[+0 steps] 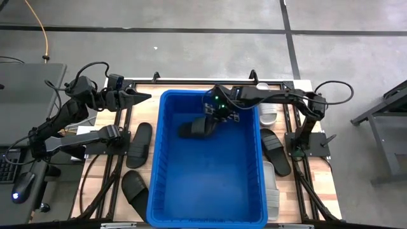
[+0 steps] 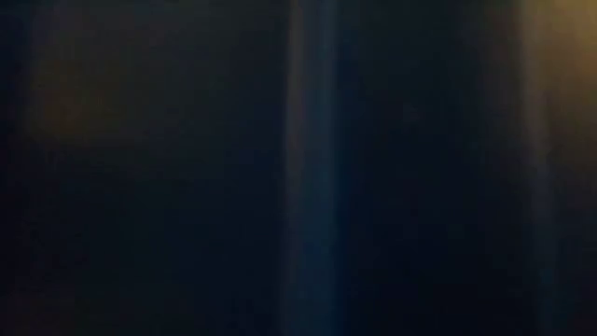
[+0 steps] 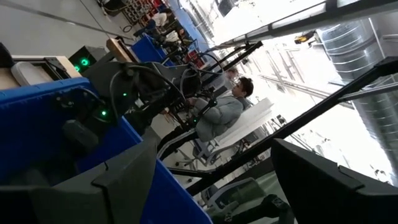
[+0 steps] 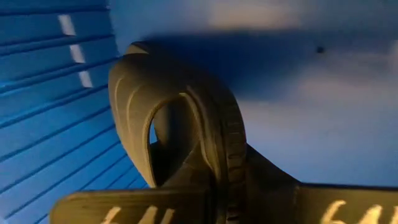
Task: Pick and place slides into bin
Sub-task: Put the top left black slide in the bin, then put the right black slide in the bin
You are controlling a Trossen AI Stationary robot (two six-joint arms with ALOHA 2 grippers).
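Right gripper (image 1: 215,116) is reached over the bin's (image 1: 166,191) far end, fingers clamped on the strap of a black slide (image 4: 186,130), which hangs just beneath them inside the tub. Blue floor is seen directly below; the ribbed wall lies close to one side.

Release is judged best made low and clear of that wall, so the slide is dropped flat.

Left gripper (image 1: 137,97) is held outside the bin's far left corner, fingers spread, nothing between them.

Two black slides (image 1: 139,144) are left below it on the table; more, black and pale (image 1: 269,115), lie outside the opposite wall.
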